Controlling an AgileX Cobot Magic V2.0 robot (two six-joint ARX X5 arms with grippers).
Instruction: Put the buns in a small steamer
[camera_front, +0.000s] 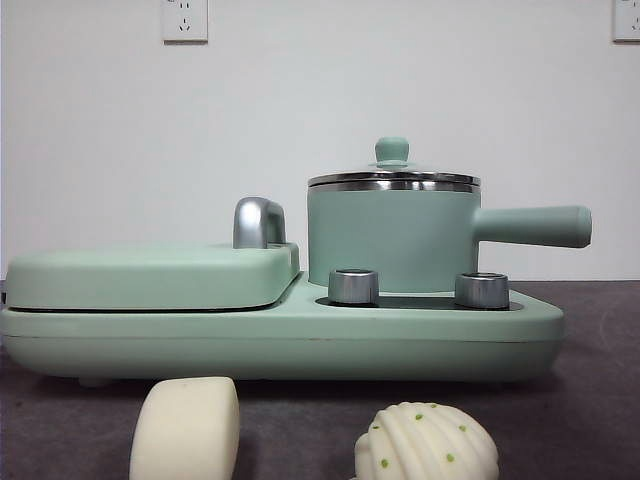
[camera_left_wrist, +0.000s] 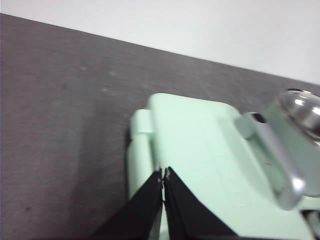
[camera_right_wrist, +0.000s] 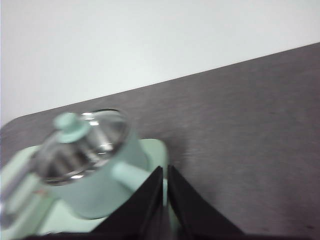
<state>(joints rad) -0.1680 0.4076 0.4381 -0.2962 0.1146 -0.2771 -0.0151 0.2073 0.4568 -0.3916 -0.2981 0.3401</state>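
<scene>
The smooth cream-white bun (camera_front: 186, 428) lies on the dark table at the front, left of the ridged bun with green dots (camera_front: 427, 443). The small steamer (camera_front: 392, 238), a mint-green pot with its glass lid and green knob (camera_front: 391, 150) on, stands on the right side of the cooker base; its handle (camera_front: 532, 226) points right. It also shows in the right wrist view (camera_right_wrist: 92, 165). My left gripper (camera_left_wrist: 163, 172) is shut and empty short of the flat griddle lid (camera_left_wrist: 200, 150). My right gripper (camera_right_wrist: 164, 170) is shut and empty short of the steamer's handle. Neither arm shows in the front view.
The flat mint-green griddle (camera_front: 150, 275) with a chrome handle (camera_front: 258, 222) fills the left of the cooker base (camera_front: 300, 345). Two steel knobs (camera_front: 353, 286) sit in front of the steamer. A white wall with sockets (camera_front: 185, 20) stands behind.
</scene>
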